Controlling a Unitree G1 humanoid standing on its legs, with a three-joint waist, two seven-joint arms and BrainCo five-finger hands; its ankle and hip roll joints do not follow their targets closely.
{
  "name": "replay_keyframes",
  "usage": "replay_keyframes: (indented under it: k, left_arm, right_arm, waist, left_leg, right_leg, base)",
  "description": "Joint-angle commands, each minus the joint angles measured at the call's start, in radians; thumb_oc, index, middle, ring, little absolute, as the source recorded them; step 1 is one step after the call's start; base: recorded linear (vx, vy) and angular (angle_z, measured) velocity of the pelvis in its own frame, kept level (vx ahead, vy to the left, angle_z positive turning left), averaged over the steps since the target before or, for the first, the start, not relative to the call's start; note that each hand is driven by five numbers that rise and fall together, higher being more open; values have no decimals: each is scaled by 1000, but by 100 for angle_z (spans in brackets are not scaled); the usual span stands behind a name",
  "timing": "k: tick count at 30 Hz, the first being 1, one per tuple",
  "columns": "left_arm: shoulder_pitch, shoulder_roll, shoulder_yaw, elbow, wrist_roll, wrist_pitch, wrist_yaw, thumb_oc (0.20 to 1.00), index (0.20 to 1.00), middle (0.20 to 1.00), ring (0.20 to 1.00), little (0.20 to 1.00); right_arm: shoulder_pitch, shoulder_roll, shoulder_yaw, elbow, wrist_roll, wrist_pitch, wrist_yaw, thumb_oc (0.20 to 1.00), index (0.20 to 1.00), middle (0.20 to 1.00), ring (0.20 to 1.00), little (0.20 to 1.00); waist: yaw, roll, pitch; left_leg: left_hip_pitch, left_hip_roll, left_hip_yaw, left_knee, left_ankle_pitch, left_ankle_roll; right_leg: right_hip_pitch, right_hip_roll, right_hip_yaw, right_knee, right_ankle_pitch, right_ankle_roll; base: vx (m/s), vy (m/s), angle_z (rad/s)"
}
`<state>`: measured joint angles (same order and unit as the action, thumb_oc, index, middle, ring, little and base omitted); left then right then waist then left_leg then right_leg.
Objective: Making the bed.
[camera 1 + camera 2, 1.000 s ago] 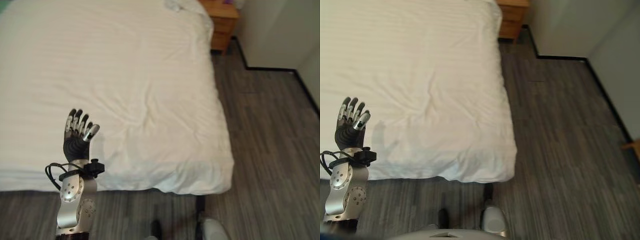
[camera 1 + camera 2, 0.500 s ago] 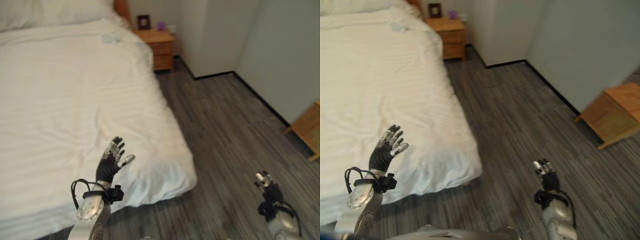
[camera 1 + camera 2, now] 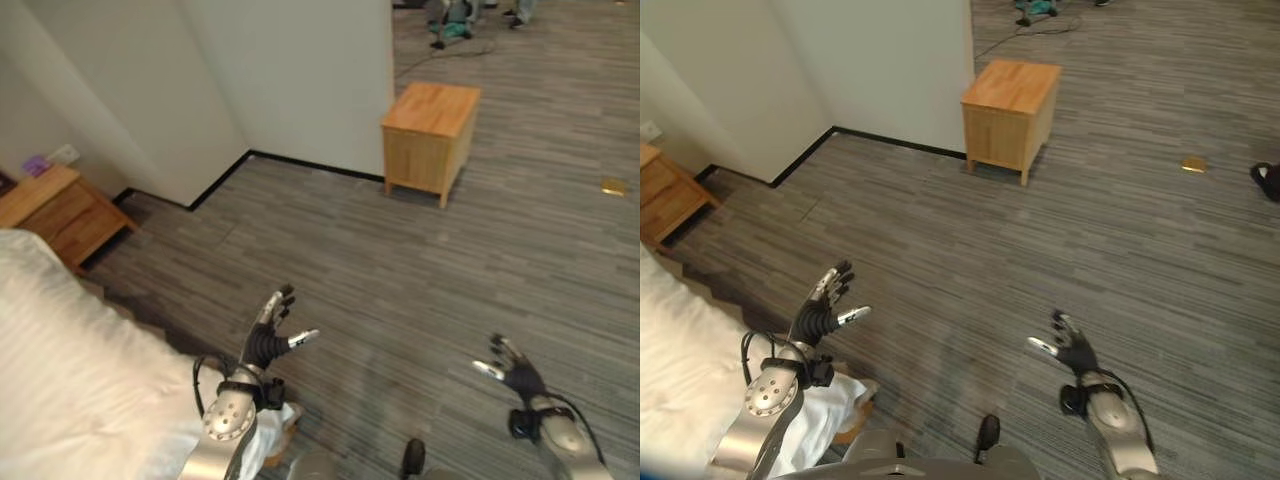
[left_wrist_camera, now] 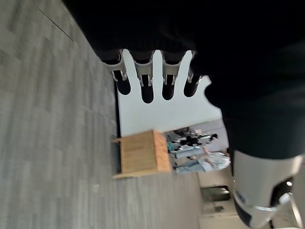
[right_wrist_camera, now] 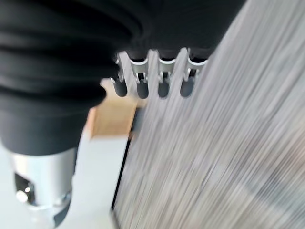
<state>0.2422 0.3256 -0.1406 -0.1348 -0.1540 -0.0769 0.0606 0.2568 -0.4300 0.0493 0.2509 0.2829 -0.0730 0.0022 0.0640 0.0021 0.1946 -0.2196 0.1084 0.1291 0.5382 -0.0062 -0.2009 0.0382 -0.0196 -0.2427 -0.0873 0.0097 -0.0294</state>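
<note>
Open grey floor (image 3: 420, 270) is seen ahead of the spread fingers of the left hand (image 3: 268, 340) and the right hand (image 3: 512, 374), with nothing held by either. Well beyond the fingertips a wooden cabinet (image 3: 430, 125) stands against the wall (image 3: 290, 80). Behind the left fingers, the white bed (image 3: 70, 380) blocks passage, a nightstand (image 3: 55, 210) beyond it.

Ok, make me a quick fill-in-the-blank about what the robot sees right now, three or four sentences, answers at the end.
1. Both the left hand and the right hand hover over the grey ____, holding nothing.
2. The fingers of each hand are ____, not curled.
3. The bed with its white cover lies on the robot's ____ side.
4. The small cabinet by the wall corner is made of ____.

Missing words: floor; straight; left; wood
</note>
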Motion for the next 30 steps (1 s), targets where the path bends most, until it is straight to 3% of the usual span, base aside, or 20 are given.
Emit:
replay_keyframes:
  k: [1, 3, 4, 5, 7, 9, 11, 13, 15, 17, 18, 19, 21, 22, 23, 25, 26, 27, 29, 30]
  left_arm:
    - [-31, 7, 6, -17, -47, -32, 6, 1000, 1000, 1000, 1000, 1000]
    - [-21, -12, 4, 7, -65, -17, 13, 1000, 1000, 1000, 1000, 1000]
    - [-30, -22, 3, 24, -59, -4, 26, 1000, 1000, 1000, 1000, 1000]
    - [-40, -24, -1, 32, -48, 3, 40, 1000, 1000, 1000, 1000, 1000]
    - [-50, -27, -2, 37, -40, 8, 53, 1000, 1000, 1000, 1000, 1000]
    - [-38, -30, 8, 46, -37, 7, 61, 1000, 1000, 1000, 1000, 1000]
    - [-19, -18, 14, 44, -32, 14, 62, 1000, 1000, 1000, 1000, 1000]
    - [-16, -5, 15, 52, -42, 23, 72, 1000, 1000, 1000, 1000, 1000]
    - [-38, 30, 10, 49, -18, 33, 87, 1000, 1000, 1000, 1000, 1000]
    - [-55, 55, -2, 21, 9, 39, 96, 1000, 1000, 1000, 1000, 1000]
    - [-62, 60, -7, 19, 27, 43, 105, 1000, 1000, 1000, 1000, 1000]
    - [-99, 66, -14, 28, 33, 41, 138, 1000, 1000, 1000, 1000, 1000]
    - [-112, 68, -16, 27, 23, 37, 141, 1000, 1000, 1000, 1000, 1000]
    - [-108, 65, -9, 25, 17, 30, 144, 1000, 1000, 1000, 1000, 1000]
    - [-106, 62, -1, 27, 7, 27, 145, 1000, 1000, 1000, 1000, 1000]
    - [-97, 58, 15, 39, -2, 25, 154, 1000, 1000, 1000, 1000, 1000]
    - [-104, 58, 23, 53, -6, 24, 157, 1000, 1000, 1000, 1000, 1000]
    - [-100, 59, 32, 61, -13, 20, 155, 1000, 1000, 1000, 1000, 1000]
    - [-66, 51, 57, 62, -26, 11, 154, 1000, 1000, 1000, 1000, 1000]
    - [-27, 21, 96, 78, -48, -1, 165, 1000, 1000, 1000, 1000, 1000]
  right_arm:
    - [-51, -5, -23, -92, -20, -47, 9, 1000, 1000, 1000, 1000, 1000]
    - [-34, 3, -37, -105, -29, -49, 3, 1000, 1000, 1000, 1000, 1000]
    - [-35, 3, -40, -104, -44, -50, -13, 1000, 1000, 1000, 1000, 1000]
    - [-37, 7, -37, -107, -56, -53, -28, 1000, 1000, 1000, 1000, 1000]
    - [-47, 8, -28, -100, -74, -48, -34, 1000, 1000, 1000, 1000, 1000]
    - [-53, 16, -13, -92, -100, -38, -32, 1000, 1000, 1000, 1000, 1000]
    - [-56, 36, 3, -81, -125, -31, -40, 1000, 1000, 1000, 1000, 1000]
    - [-48, 69, 14, -76, -119, -30, -44, 1000, 1000, 1000, 1000, 1000]
    - [-39, 90, 21, -69, -118, -25, -46, 1000, 1000, 1000, 1000, 1000]
    - [-21, 87, 25, -91, -168, -15, -56, 1000, 1000, 1000, 1000, 1000]
    - [-13, 91, 28, -97, -188, -17, -67, 1000, 1000, 1000, 1000, 1000]
    - [-22, 86, 36, -110, -221, -13, -87, 1000, 1000, 1000, 1000, 1000]
    - [-23, 80, 38, -131, -218, -11, -86, 1000, 1000, 1000, 1000, 1000]
    - [-25, 77, 44, -138, -216, -9, -80, 1000, 1000, 1000, 1000, 1000]
    - [-31, 76, 48, -145, -207, -8, -75, 1000, 1000, 1000, 1000, 1000]
    - [-50, 66, 67, -153, -208, -7, -69, 1000, 1000, 1000, 1000, 1000]
    - [-59, 58, 73, -161, -218, -7, -71, 1000, 1000, 1000, 1000, 1000]
    - [-63, 53, 79, -161, -224, -1, -67, 1000, 1000, 1000, 1000, 1000]
    - [-73, 49, 83, -160, -230, 7, -59, 1000, 1000, 1000, 1000, 1000]
    - [-107, 45, 114, -136, -239, 6, -39, 1000, 1000, 1000, 1000, 1000]
  waist:
    - [46, 40, 61]
    - [41, 47, 53]
    - [46, 50, 45]
    - [47, 45, 43]
    - [51, 38, 34]
    - [58, 28, 3]
    - [72, -5, -14]
    - [92, -48, -19]
    - [93, -86, -8]
    - [68, -68, 15]
    - [53, -57, 21]
    - [27, -40, 43]
    - [-1, -23, 56]
    - [-12, -23, 57]
    - [-23, -27, 56]
    - [-44, -35, 56]
    - [-55, -38, 57]
    - [-53, -42, 56]
    - [-39, -44, 47]
    - [-36, -39, 34]
  left_leg:
    - [73, -37, 47, -220, 57, 117]
    - [60, -40, 123, -378, 78, 110]
    - [45, -45, 178, -508, 154, 101]
    - [46, -47, 220, -605, 195, 93]
    - [24, -25, 247, -620, 210, 84]
    - [40, -14, 253, -625, 205, 104]
    - [63, -30, 260, -625, 195, 122]
    - [96, -63, 259, -625, 157, 165]
    - [149, -114, 249, -625, 78, 227]
    - [219, -117, 221, -625, 45, 263]
    - [239, -117, 198, -625, 29, 270]
    - [276, -107, 122, -625, -2, 262]
    - [300, -92, 49, -625, -7, 239]
    - [316, -90, 6, -625, -22, 225]
    - [336, -87, -33, -625, -35, 208]
    - [369, -78, -108, -625, -66, 188]
    - [381, -71, -157, -625, -73, 178]
    - [387, -62, -181, -625, -79, 164]
    - [417, -44, -207, -613, -109, 151]
    - [401, -25, -226, -436, -106, 127]
  right_leg:
    - [118, -123, -47, 0, -54, 117]
    - [148, -90, -57, 0, -83, 125]
    - [179, -65, -70, 0, -106, 129]
    - [198, -58, -82, 0, -126, 134]
    - [232, -51, -95, 0, -141, 139]
    - [268, -52, -100, 0, -151, 157]
    - [305, -74, -111, 6, -149, 171]
    - [279, -116, -112, 171, -68, 210]
    - [173, -190, -87, 441, 96, 289]
    - [60, -230, -67, 634, 241, 291]
    - [25, -232, -42, 679, 244, 285]
    - [-96, -199, 6, 653, 124, 239]
    - [-152, -173, 9, 571, 47, 201]
    - [-172, -153, 31, 461, 25, 189]
    - [-162, -147, 55, 315, 16, 185]
    - [-159, -116, 204, 69, 47, 193]
    - [-171, -108, 310, 8, 77, 206]
    - [-189, -124, 312, 1, 102, 216]
    - [-187, -149, 254, 23, 127, 221]
    - [-157, -146, 224, 66, 117, 200]
  base:
    - [208, -75, -57]
    - [385, -79, -14]
    - [534, -65, 28]
    - [487, -40, 27]
    - [439, 14, -7]
    - [543, 54, 3]
    - [536, 63, -9]
    - [471, 115, -18]
    - [425, 204, 8]
    - [428, 164, 45]
    - [611, 58, 114]
    - [638, -9, 196]
    - [506, -149, 228]
    - [480, -238, 152]
    - [562, -278, 144]
    - [571, -291, 166]
    - [482, -318, 225]
    - [443, -375, 222]
    - [435, -407, 234]
    - [467, -468, 220]
